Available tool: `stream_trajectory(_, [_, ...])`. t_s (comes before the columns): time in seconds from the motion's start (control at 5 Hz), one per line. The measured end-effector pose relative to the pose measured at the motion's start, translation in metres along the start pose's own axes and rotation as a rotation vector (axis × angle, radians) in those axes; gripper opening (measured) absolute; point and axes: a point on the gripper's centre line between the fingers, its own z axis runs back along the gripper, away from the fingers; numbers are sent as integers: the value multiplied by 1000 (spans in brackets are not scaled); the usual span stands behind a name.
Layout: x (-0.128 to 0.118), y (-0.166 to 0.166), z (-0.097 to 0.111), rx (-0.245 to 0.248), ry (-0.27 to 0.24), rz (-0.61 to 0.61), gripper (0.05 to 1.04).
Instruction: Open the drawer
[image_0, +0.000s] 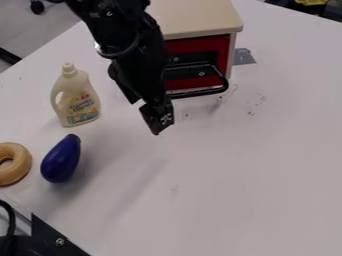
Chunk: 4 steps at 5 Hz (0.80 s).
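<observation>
The drawer (192, 46) sat just beyond and to one side of the tool (158, 124), its red front under the cabinet's pale top (195, 19); it looked shut. The black handle (206, 92) stood out from that front and ran away from beside the tool; I could not tell whether the two touched, nor whether the tool was apart or together. The handle looked stiff and thin, smooth enough to slip under a loose hold; its long outer bar seemed the place to take, near the middle, so that the pull would run straight. The drawer looked light, likely a toy's weight; a skewed tug could bind it or drag the whole cabinet along the tabletop (220, 175).
</observation>
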Motion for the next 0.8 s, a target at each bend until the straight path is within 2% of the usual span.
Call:
stream_trajectory(0.2, [2, 7, -16, -7, 8, -92, 995])
stream_trajectory(0.4, [3, 12, -35, -10, 20, -128, 995])
stream_trajectory(0.8, [17, 18, -52, 19, 37, -130, 995])
